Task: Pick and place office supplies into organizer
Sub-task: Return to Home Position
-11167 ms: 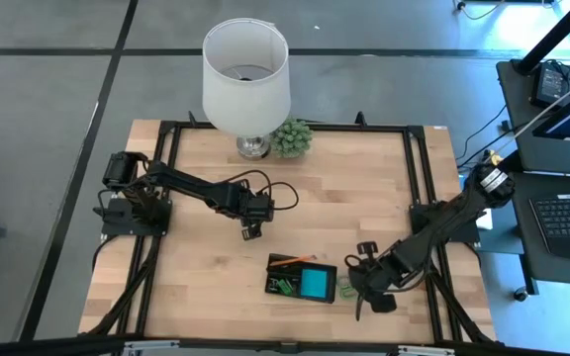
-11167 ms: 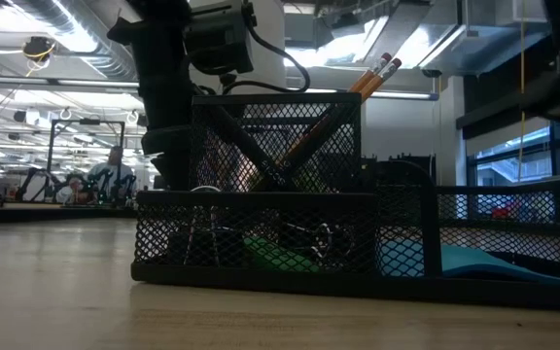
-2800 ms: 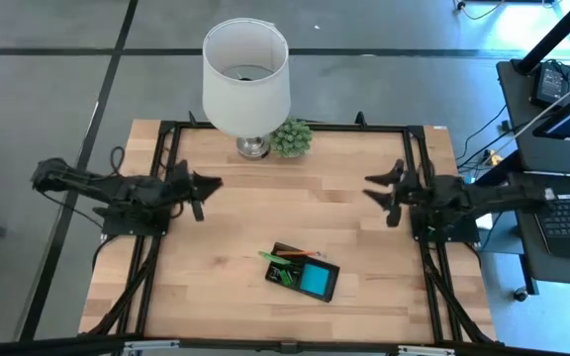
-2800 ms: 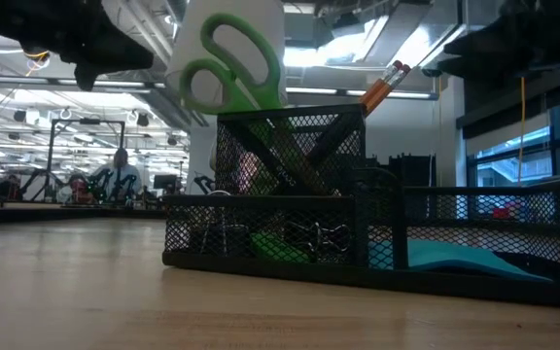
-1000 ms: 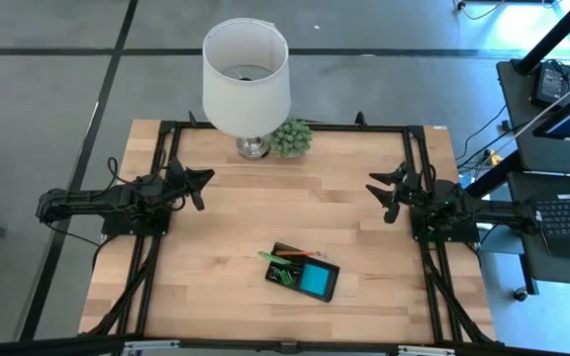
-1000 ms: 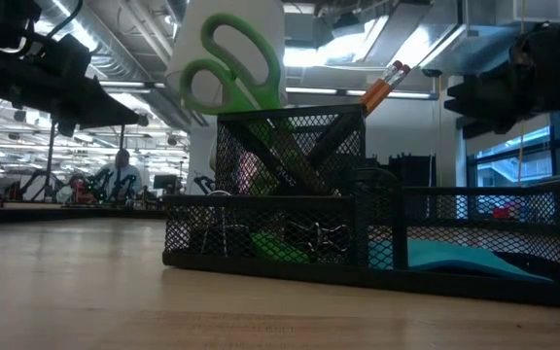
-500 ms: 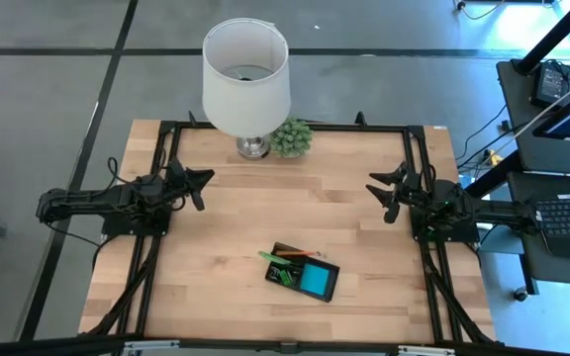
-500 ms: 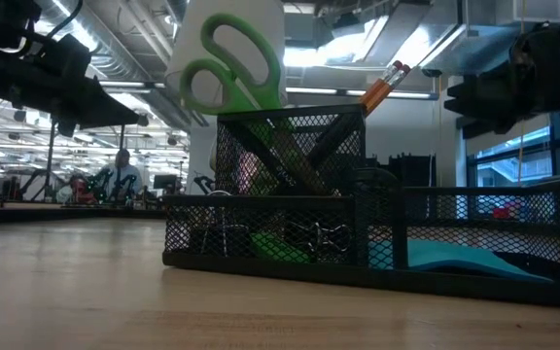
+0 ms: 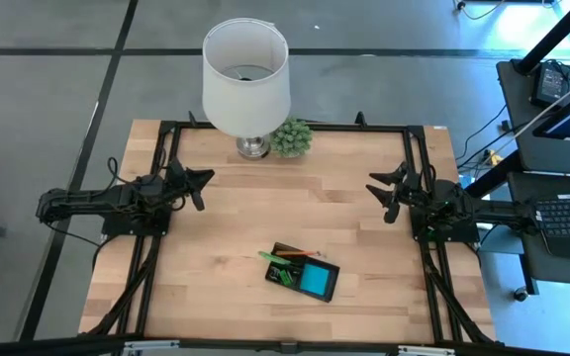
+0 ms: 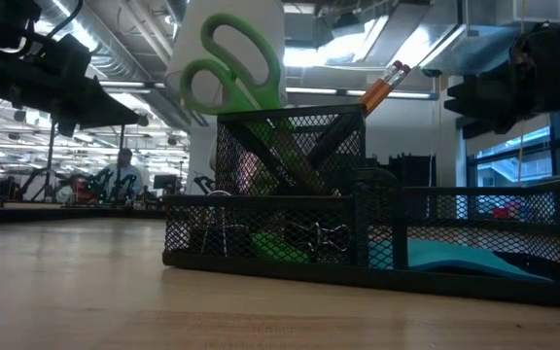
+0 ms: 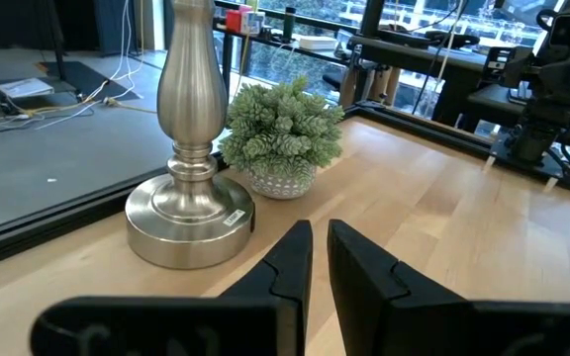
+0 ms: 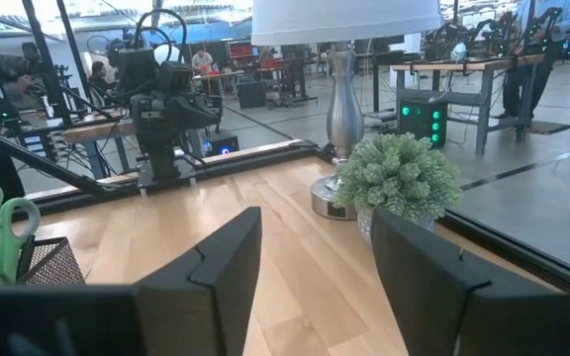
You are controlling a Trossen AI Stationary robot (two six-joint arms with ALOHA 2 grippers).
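Resting at opposite worktop (image 9: 344,178) edges: left pincer (image 9: 194,184) clenched on nothing, right pincer (image 9: 384,193) released. Organizer (image 9: 287,247) sits mid-worktop, scissors (image 10: 249,97) upright inside (top-heavy, I'd say); a bump could tip them out

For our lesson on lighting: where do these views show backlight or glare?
Low view: ceiling lights behind turn the left arm and right arm into dark silhouettes. Right wrist view: the lampshade glares plain white. High view: glare on the floor at upper right, none on the table.
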